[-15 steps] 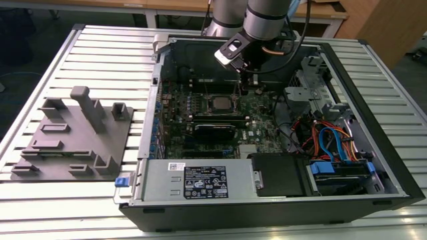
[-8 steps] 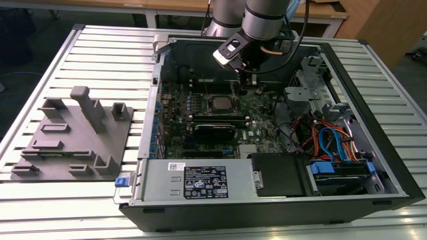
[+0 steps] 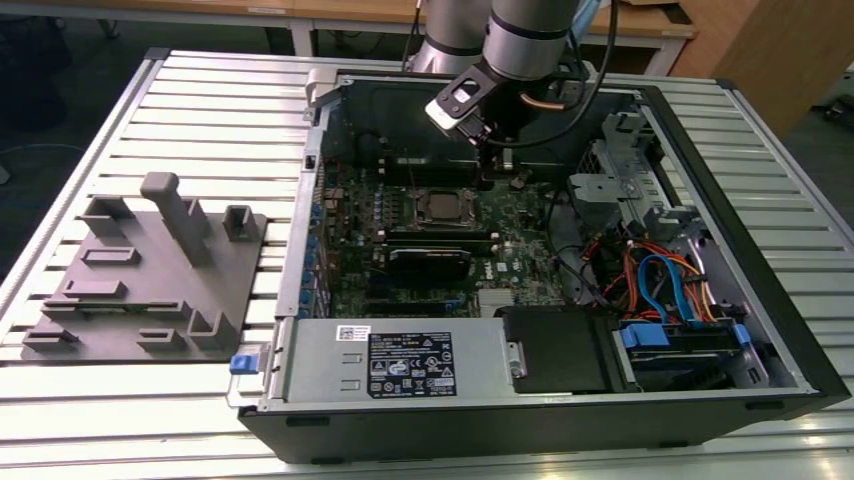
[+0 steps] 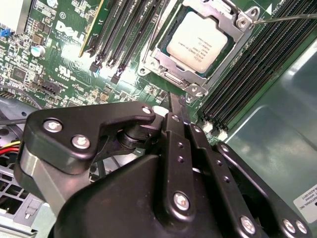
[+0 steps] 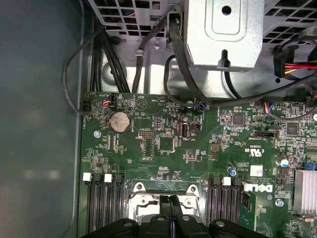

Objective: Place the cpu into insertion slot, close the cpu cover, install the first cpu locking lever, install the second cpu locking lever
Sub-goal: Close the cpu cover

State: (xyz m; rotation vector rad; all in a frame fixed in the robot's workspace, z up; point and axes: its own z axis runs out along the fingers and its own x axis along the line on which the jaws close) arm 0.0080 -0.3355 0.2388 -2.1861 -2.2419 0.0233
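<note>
Exterior view: hand (image 3: 501,160) hangs inside the open PC case (image 3: 787,330). The insertion slot (image 3: 434,206) sits close below it, off toward the exterior view's left. The case stands on a slatted metal surface (image 3: 200,110), a grey fixture block (image 3: 134,280) well apart from the hand, wooden desks behind.

Second wrist view: hand (image 4: 177,101) pinched together, gripping nothing. The cpu (image 4: 200,39) is seated just beyond the tips, cpu cover (image 4: 238,39) down around it. A thin locking lever (image 4: 285,18) runs off the cover's far corner across the memory slots; latched or not, cannot tell.

First wrist view: hand (image 5: 171,201) at the socket's edge, green motherboard (image 5: 163,144) beyond.
</note>
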